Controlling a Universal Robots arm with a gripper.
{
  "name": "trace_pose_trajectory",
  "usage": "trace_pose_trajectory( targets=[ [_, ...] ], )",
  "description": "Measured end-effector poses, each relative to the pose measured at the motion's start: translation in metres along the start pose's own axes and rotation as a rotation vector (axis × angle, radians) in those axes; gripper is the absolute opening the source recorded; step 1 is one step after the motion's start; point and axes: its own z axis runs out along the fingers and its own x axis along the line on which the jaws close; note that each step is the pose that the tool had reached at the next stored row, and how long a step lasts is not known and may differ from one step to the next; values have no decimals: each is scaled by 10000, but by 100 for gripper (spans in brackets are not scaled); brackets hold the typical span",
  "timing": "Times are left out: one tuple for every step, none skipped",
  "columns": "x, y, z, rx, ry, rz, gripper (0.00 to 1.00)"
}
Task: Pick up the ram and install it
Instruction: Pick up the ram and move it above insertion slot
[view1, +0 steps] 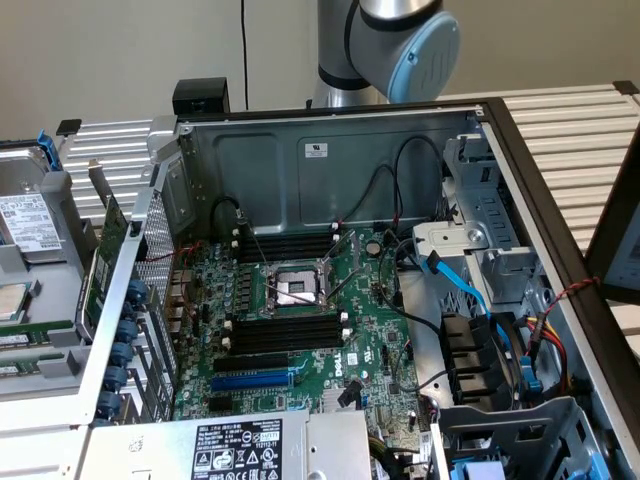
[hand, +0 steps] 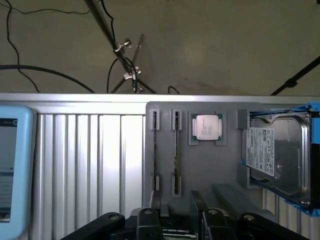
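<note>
Exterior view: the open grey metal computer case (view1: 330, 160) lies on the ribbed table (view1: 570, 120). Its long black memory slots (view1: 285, 330) beside the processor socket look empty, so I judge nothing is installed yet.

Wrist view: the ram (hand: 176, 150), a thin green circuit-board stick, stands on edge in a slotted grey holder tray (hand: 225, 185), untouched. The black claw (hand: 175, 216) hovers near it, jaws apart and holding nothing. Both picking and installing remain.

ahead of gripper (hand: 176, 220): tray (hand: 220, 175) 1 | tray slots (hand: 176, 120) 2 | cpu (hand: 206, 127) 1 | hard drive (hand: 275, 155) 1 | case (view1: 330, 160) 1 | motherboard (view1: 350, 340) 1 | socket (view1: 297, 288) 1 | memory-slot banks (view1: 285, 333) 2 | blue slot (view1: 250, 380) 1 | power supply (view1: 240, 445) 1
</note>
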Motion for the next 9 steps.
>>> trace_pose_trajectory(
  targets=[
    [8, -1, 18, 0, 0, 0, 36],
    [17, -1, 36, 0, 0, 0, 36],
    [27, -1, 54, 1, -2, 0, 36],
    [39, -2, 71, -1, -1, 0, 36],
    [50, -2, 89, 0, -2, 0, 36],
    [62, -3, 106, 0, -2, 0, 36],
    [70, -3, 124, -1, -2, -1, 36],
    [78, -4, 142, -1, -3, -5, 36],
    [86, -5, 161, 0, -3, -8, 36]
  ],
)
